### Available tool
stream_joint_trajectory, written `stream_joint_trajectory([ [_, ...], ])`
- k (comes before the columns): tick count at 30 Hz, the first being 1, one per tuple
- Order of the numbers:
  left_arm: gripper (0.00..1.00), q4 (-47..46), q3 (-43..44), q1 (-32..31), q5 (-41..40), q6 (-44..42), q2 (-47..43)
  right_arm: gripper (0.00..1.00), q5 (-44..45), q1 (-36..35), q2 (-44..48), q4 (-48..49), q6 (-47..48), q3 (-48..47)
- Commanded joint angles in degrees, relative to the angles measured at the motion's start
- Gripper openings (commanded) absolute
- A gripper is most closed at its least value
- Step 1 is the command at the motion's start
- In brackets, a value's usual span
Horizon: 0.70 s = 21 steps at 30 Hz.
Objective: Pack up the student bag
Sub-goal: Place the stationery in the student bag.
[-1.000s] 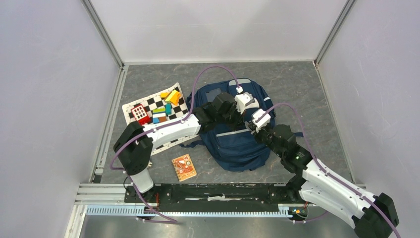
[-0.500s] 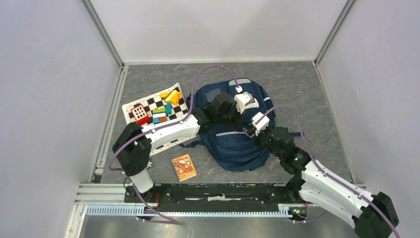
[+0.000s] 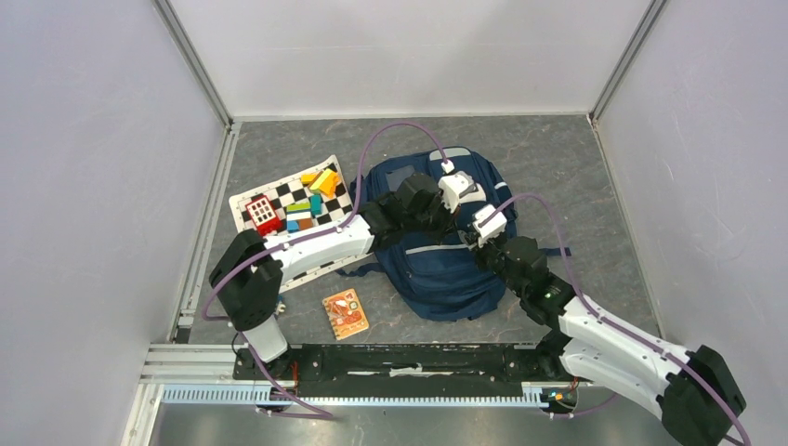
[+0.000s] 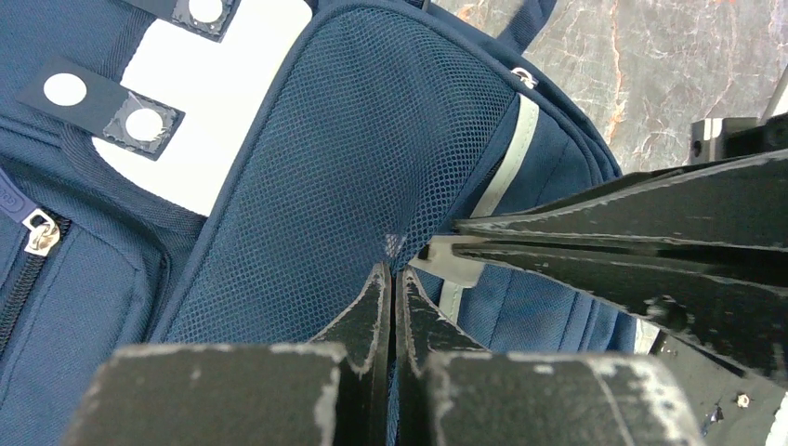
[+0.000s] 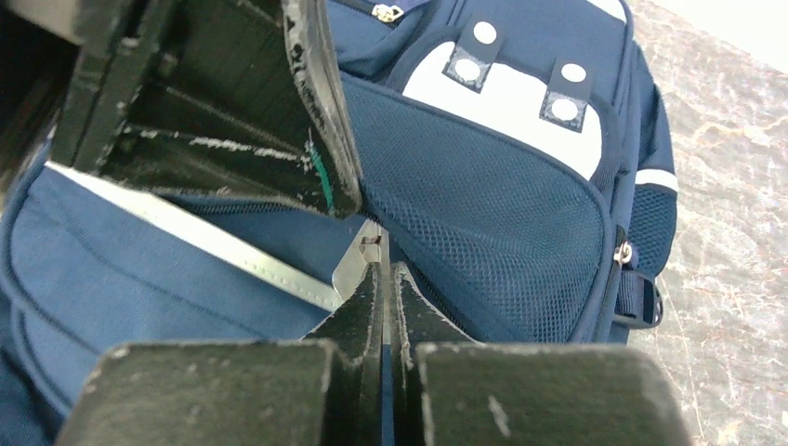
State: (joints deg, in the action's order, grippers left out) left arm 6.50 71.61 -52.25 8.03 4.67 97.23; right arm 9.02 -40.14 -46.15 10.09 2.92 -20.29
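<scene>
The student bag (image 3: 437,269) lies flat on the table (image 3: 558,167), front face up, right under both sets of fingers, and as far as you can see it is shut. One zip pull (image 4: 37,232) in the left wrist view, off to the left of those fingertips, sits at the end of a closed zip, and no opening shows anywhere. Your left gripper (image 4: 391,283) has its fingers pressed together with the tips against the mesh panel on the bag's front. Whether they have pinched any fabric you cannot tell. The white patch (image 4: 232,102) lies beyond those tips and to their left. Your right gripper (image 5: 383,279) is closed too, nipping a small grey tab (image 5: 356,263) where the reflective stripe meets the mesh, with the left fingers just above and to the left of its own. So both arms meet at one spot on the bag, which looks like the start of opening it rather than of filling it. Nothing looks packed yet. The coloured blocks (image 3: 307,209) and the red grid toy (image 3: 263,214) sit on the checkered mat (image 3: 339,190), well away from either pair of fingers on the left arm's side. The orange card (image 3: 345,313) lies on the table nearer the bases. By this reckoning you have the opening, every item and the closing left to do.
</scene>
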Motion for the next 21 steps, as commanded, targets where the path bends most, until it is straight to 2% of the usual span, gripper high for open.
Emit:
stream_joint_trajectory([
  [1,0.02,-6.24,0.41,0.57,0.27,1.31,-4.11,0.0,5.24,-0.03,-4.22,13.76,3.46,0.65],
  [7,0.02,-6.24,0.37,0.58,1.04,1.63,-4.18,0.0,3.79,-0.03,-9.3,27.7,8.65,4.33],
  [11,0.02,-6.24,0.46,0.57,1.02,1.66,-3.98,0.0,4.45,0.02,-12.37,31.71,10.33,5.67],
  [12,0.02,-6.24,0.46,0.64,0.91,1.66,-4.0,0.03,4.87,-0.02,-12.84,30.96,10.27,5.34],
  [14,0.02,-6.24,0.54,0.61,-0.2,1.66,-3.98,0.16,5.08,-0.01,-12.08,27.43,9.26,4.57],
  [16,0.02,-6.16,0.72,0.66,-1.24,1.64,-3.93,0.25,5.02,-0.01,-9.49,23.73,7.46,4.51],
  [19,0.02,-5.98,0.85,0.58,-2.51,1.91,-3.72,0.5,4.82,-0.03,-4.05,16.77,4.29,4.68],
  [21,0.02,-5.8,0.98,0.58,-3.37,2.21,-3.47,0.58,4.8,0.04,-0.37,10.8,1.69,4.21],
])
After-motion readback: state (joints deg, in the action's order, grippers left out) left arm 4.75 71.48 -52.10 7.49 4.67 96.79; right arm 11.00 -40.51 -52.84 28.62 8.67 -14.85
